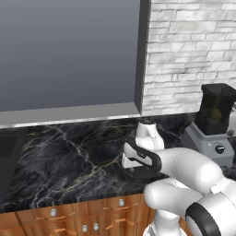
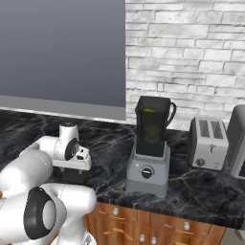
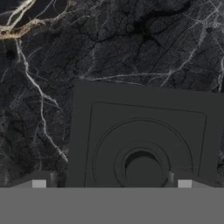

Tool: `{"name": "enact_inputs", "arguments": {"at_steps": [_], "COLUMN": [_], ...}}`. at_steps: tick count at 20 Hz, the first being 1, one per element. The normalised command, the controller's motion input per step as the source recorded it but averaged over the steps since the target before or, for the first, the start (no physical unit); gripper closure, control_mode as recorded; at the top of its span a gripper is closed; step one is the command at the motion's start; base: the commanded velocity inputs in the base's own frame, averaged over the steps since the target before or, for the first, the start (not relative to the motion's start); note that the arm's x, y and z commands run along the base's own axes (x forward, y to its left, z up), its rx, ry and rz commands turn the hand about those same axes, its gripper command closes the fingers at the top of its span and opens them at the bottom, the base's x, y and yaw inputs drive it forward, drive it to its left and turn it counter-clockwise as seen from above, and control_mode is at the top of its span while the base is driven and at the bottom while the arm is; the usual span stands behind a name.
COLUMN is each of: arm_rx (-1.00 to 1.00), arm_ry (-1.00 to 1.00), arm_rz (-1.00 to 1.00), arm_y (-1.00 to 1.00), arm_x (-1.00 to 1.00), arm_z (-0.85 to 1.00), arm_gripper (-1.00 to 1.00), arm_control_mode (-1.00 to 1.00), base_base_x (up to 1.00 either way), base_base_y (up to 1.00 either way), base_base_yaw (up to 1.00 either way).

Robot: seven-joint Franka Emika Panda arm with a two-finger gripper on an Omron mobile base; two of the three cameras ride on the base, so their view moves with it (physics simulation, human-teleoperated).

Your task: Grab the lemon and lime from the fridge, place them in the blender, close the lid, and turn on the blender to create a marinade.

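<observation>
The lid [image 3: 144, 131], a flat black square cap with a round knob in its middle, lies on the dark marble counter [image 3: 48, 65]. My gripper [image 3: 111, 183] hangs straight over it, open, with one fingertip on each side of the knob and nothing held. It points down at the counter in the left base view [image 1: 140, 169] and the right base view [image 2: 72, 173]. The blender [image 2: 148, 167] stands to its right, its dark jar [image 1: 215, 108] uncovered. Inside the jar, a yellow glow marks the lemon [image 2: 152, 132] and a green patch the lime [image 2: 149, 111]. The fridge is out of view.
A silver toaster [image 2: 208, 143] and another grey appliance [image 2: 238, 139] stand right of the blender. A white brick wall [image 2: 191, 52] and a large grey panel [image 1: 69, 50] back the counter. Wooden drawers [image 1: 92, 214] run under its front edge.
</observation>
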Motion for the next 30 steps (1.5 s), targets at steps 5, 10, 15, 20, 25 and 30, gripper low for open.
{"name": "enact_inputs", "arguments": {"at_steps": [5, 10, 15, 20, 25, 30], "arm_rx": [0.0, 0.0, 0.02, 0.09, 0.12, 0.14], "arm_ry": [0.0, 0.0, 0.0, 0.0, 0.0, -0.01], "arm_rz": [0.0, 0.0, 0.0, 0.0, 0.0, 0.03], "arm_y": [0.0, 0.0, 0.0, -0.01, -0.05, -0.16], "arm_x": [0.02, 0.01, 0.0, 0.0, 0.0, 0.0], "arm_z": [-0.38, -0.37, -0.36, -0.32, -0.42, -0.48], "arm_gripper": [-1.0, 1.0, 1.0, 1.0, 1.0, 1.0], "arm_control_mode": [-1.0, -1.0, -1.0, -1.0, -1.0, -1.0], "base_base_x": [0.0, 0.0, 0.0, 0.0, 0.0, 0.0], "base_base_y": [0.0, 0.0, 0.0, 0.0, 0.0, 0.0], "base_base_yaw": [0.0, 0.0, 0.0, 0.0, 0.0, 0.0]}}
